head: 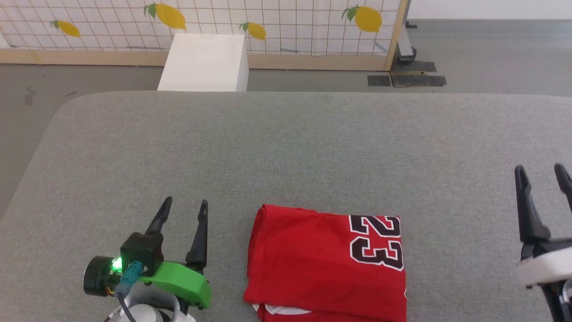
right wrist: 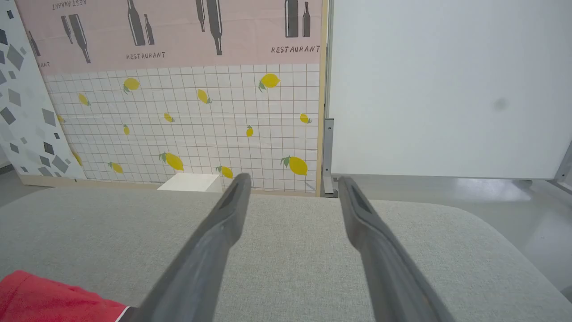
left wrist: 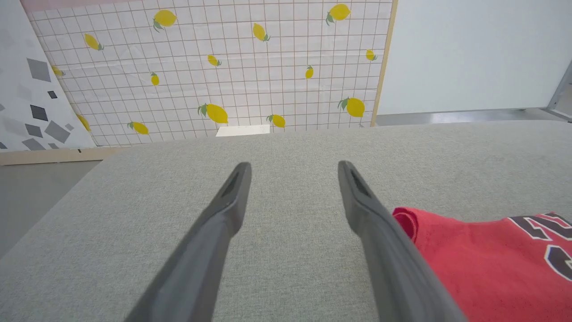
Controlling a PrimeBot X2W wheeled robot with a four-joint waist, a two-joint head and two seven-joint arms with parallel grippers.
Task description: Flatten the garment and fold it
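The red garment (head: 313, 264) lies folded into a compact rectangle near the front edge of the grey padded table (head: 286, 147), its black "23" print facing up on the right side and a strip of white showing at the bottom. My left gripper (head: 185, 205) stands open just left of the garment, holding nothing. In the left wrist view the garment (left wrist: 482, 255) sits right of the left gripper (left wrist: 292, 166). My right gripper (head: 540, 170) is open at the far right, well clear of the fabric. In the right wrist view the right gripper (right wrist: 292, 180) hovers over bare table, a garment corner (right wrist: 40, 299) at lower left.
A white box (head: 205, 62) stands on the floor beyond the table's far edge, before a lemon-print tiled panel (head: 268, 22). Grey floor surrounds the table on the left and at the far side.
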